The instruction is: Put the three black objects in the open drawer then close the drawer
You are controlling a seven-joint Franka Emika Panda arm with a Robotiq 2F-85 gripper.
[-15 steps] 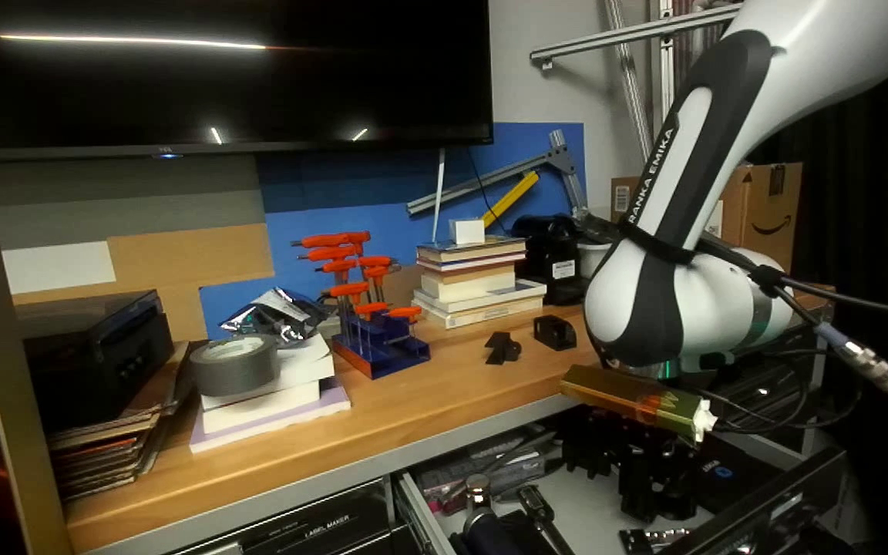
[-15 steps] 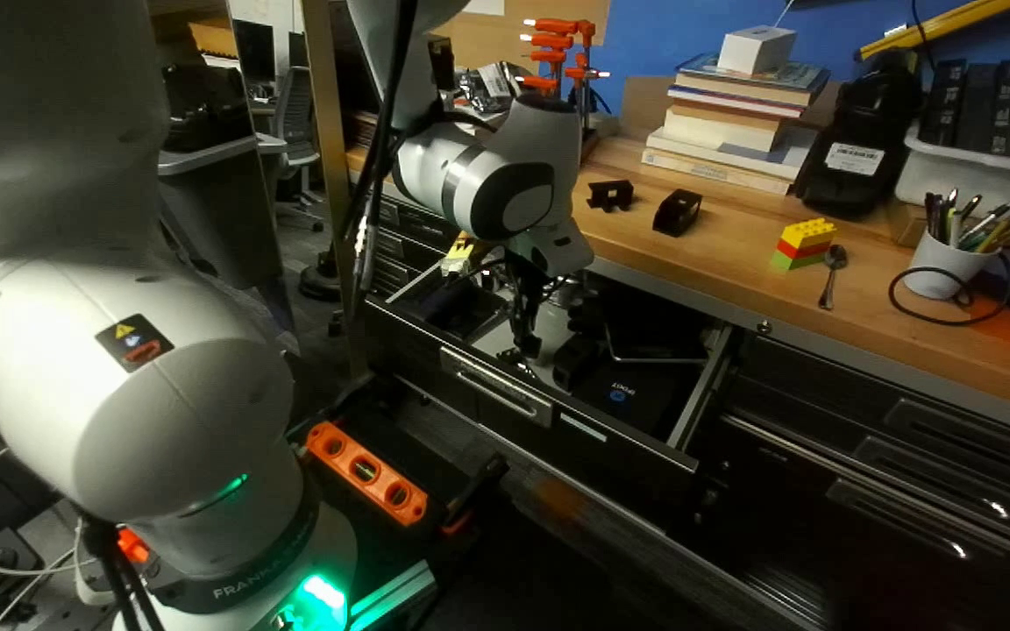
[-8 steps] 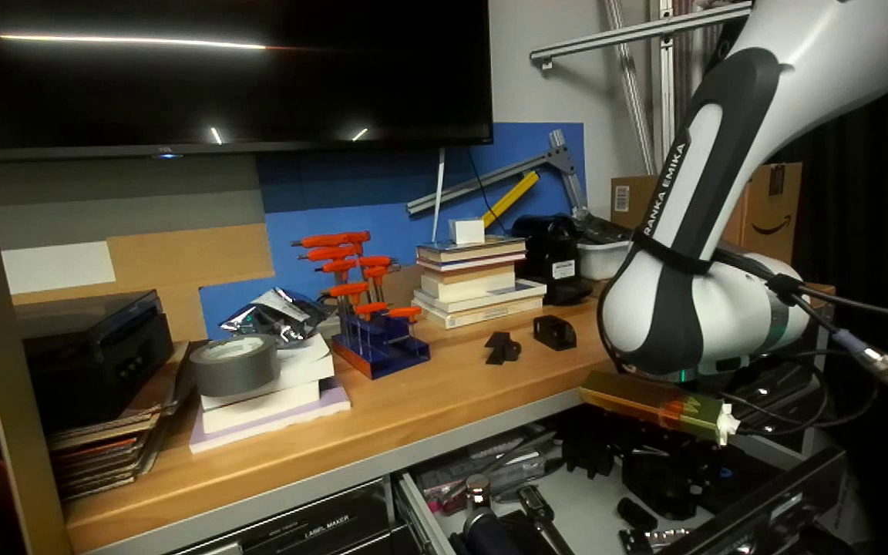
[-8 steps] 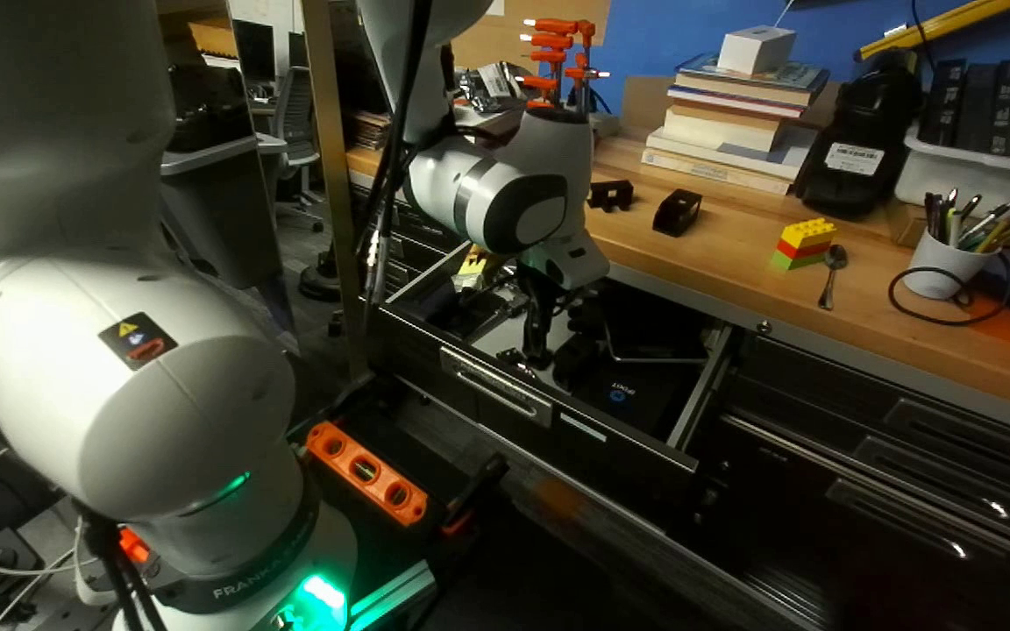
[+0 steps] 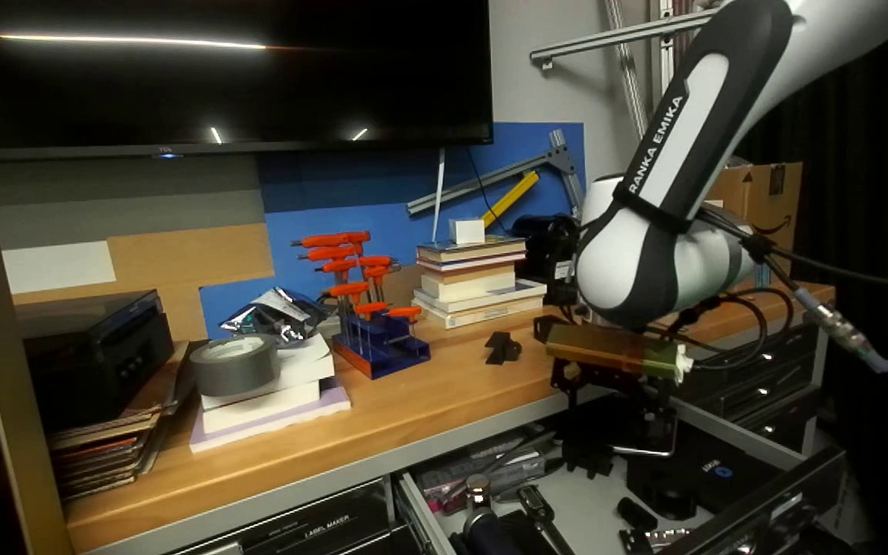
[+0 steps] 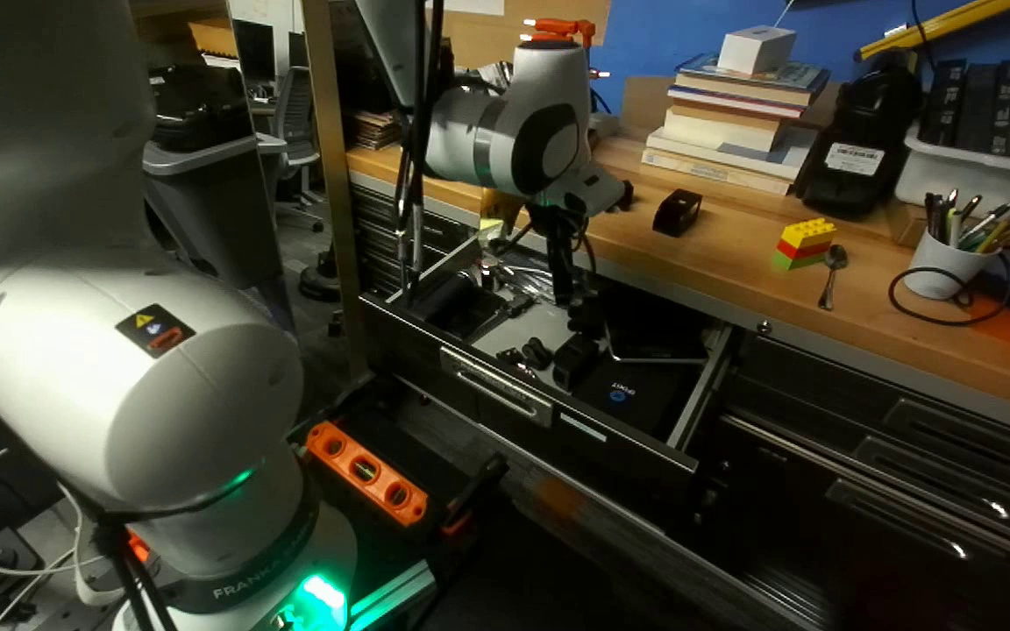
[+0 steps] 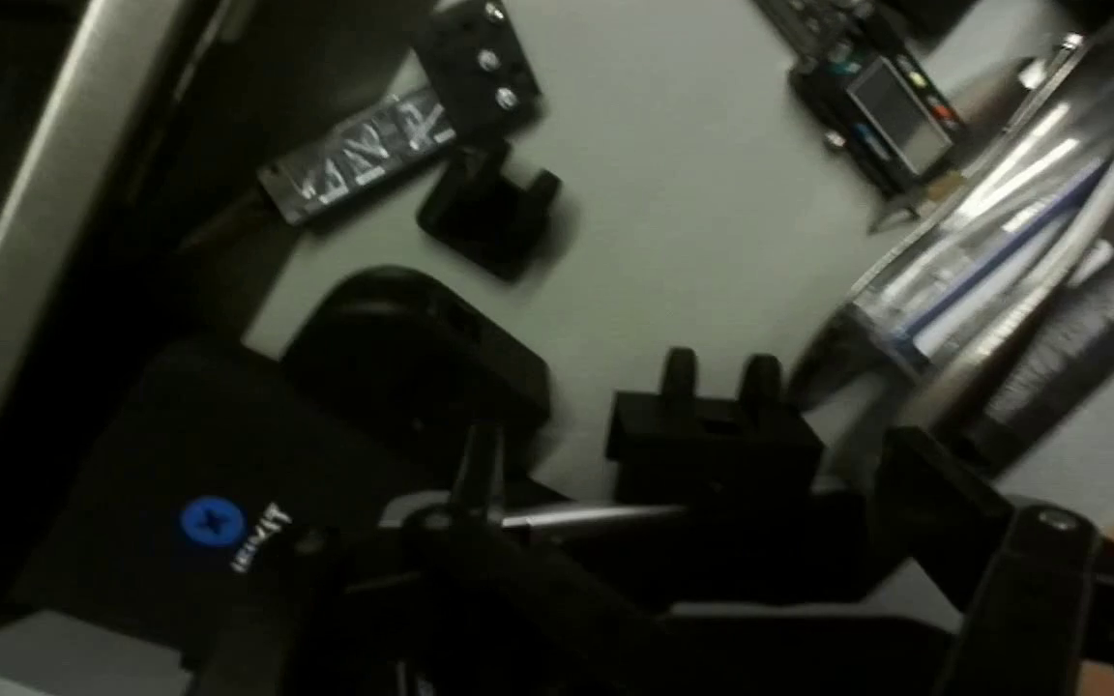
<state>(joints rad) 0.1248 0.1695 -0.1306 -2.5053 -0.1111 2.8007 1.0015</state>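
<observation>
Because the open drawer (image 6: pixel 628 463) lies beneath my gripper (image 7: pixel 702 474), whatever I release here can fall in, and I judge that is why its front stands out towards my base (image 6: pixel 334 535). My fingers (image 7: pixel 944 493) are spread well apart and, as I read it, hold nothing: the pronged black block (image 5: pixel 590 455) that shows between them in the wrist view lies, in an exterior view, down in the drawer below them. Two of the three black objects are beyond my fingers on the bench (image 5: pixel 452 378), the notched black piece (image 5: pixel 502 349) and the box-like black piece (image 6: pixel 679 213), near each other but apart, in front of the book stack (image 6: pixel 724 130), a spot that probably lets fingers come down around each. The third, I believe, is the small two-pronged black piece (image 7: pixel 489 220) below me inside the drawer, close to its front; among so many dark things I cannot be sure. Such a wide spread suits, I think, a next grasp up on the bench rather than a push. The handle (image 6: pixel 501 392), below my gripper on the side nearer my base, should wait until both pieces are in.
</observation>
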